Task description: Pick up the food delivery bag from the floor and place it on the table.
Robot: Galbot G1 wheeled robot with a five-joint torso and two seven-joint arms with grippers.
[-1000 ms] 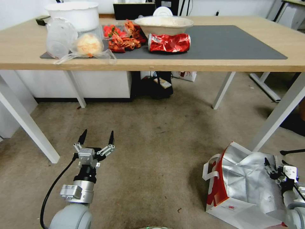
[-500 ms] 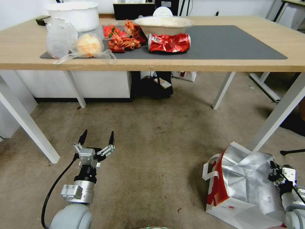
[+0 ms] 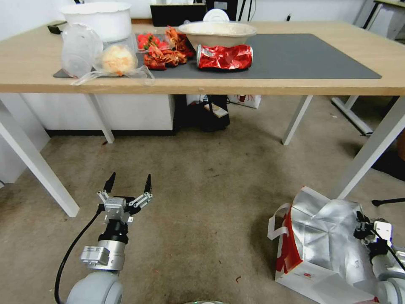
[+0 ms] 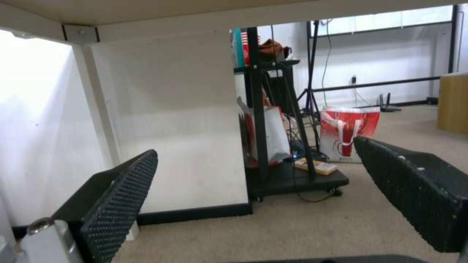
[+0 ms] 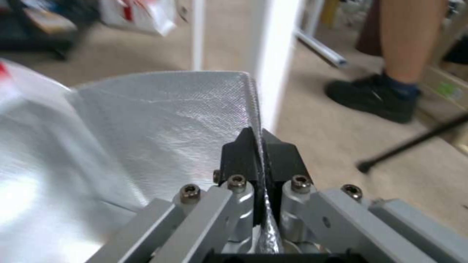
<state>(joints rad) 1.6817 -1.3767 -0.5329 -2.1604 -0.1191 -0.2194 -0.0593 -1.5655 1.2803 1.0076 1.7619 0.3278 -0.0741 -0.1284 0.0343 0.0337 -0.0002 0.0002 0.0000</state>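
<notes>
The food delivery bag, white and red with crinkled silver foil lining and white strap handles, sits on the beige floor at the lower right. My right gripper is at the bag's right rim. In the right wrist view the right gripper is shut on the bag's foil wall, the thin edge pinched between both fingers. My left gripper hovers low over the carpet at the lower left, open and holding nothing; its ribbed pads stand wide apart. The light-wood table spans the top of the head view.
On the table lie a dark grey mat, a crushed red can, a bowl, a white tub and plastic-wrapped food. White table legs stand close behind the bag. A person's leg stands beyond.
The right gripper moved slightly along the bag's right rim and now holds it; the bag's top has shifted a little. The left arm has not moved.
</notes>
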